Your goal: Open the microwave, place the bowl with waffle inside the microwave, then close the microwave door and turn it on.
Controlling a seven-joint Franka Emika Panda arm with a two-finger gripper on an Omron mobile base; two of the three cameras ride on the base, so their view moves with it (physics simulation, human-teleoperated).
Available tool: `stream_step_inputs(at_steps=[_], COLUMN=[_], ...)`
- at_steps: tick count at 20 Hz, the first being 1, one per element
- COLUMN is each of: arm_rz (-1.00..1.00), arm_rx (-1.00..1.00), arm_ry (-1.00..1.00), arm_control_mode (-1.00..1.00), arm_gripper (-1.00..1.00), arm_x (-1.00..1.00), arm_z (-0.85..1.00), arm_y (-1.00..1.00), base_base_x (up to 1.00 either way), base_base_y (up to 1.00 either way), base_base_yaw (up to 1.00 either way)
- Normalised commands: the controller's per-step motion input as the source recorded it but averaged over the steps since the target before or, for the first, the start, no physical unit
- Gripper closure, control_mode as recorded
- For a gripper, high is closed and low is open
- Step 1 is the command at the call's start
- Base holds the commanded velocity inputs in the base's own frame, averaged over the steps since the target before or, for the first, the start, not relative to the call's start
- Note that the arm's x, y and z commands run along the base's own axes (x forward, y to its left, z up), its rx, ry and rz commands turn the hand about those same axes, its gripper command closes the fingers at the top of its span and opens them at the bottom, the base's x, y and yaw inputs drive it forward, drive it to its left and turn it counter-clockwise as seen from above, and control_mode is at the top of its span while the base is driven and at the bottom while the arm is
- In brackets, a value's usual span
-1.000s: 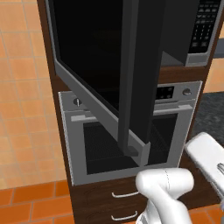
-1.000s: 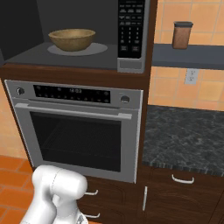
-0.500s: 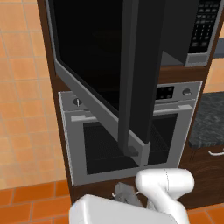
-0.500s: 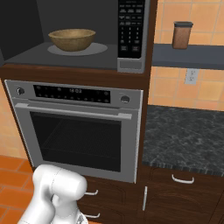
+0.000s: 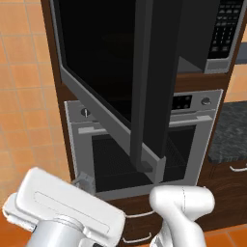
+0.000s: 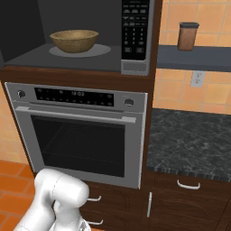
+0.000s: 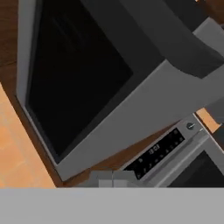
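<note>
The claw [image 7: 113, 178], clenched on nothing, hangs low beneath the swung-open microwave door [image 5: 103, 72]; above it, the bowl with waffle [image 6: 74, 40] sits inside the microwave [image 6: 81, 36]. Closing and starting remain.

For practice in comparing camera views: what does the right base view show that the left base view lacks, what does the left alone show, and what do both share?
Right base view alone: the bowl with waffle inside the microwave, and a brown jar on a shelf. Left base view alone: the microwave door swung open, with its bar handle. Both: the keypad, the silver oven, the dark counter.
</note>
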Motion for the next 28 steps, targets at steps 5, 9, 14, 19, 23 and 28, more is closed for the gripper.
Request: stream_step_inputs(at_steps=[5, 9, 14, 19, 23, 28], arm_rz=[-0.28, -0.27, -0.14, -0.05, 0.28, 0.58], arm_rx=[0.09, 0.16, 0.25, 0.2, 0.16, 0.17], arm_ry=[-0.11, -0.01, -0.03, 0.04, 0.09, -0.06], arm_control_mode=[-1.0, -1.0, -1.0, -1.0, -1.0, -1.0], arm_gripper=[1.0, 1.0, 1.0, 1.0, 1.0, 1.0], arm_x=[1.0, 0.99, 0.85, 0.91, 1.0, 1.0], arm_z=[0.39, 0.62, 0.64, 0.34, 0.0, 0.0], arm_y=[-0.26, -0.91, -1.0, -0.97, -0.6, -0.43], base_base_x=[0.0, 0.0, 0.0, 0.0, 0.0, 0.0], base_base_y=[0.0, 0.0, 0.0, 0.0, 0.0, 0.0], base_base_yaw=[0.0, 0.0, 0.0, 0.0, 0.0, 0.0])
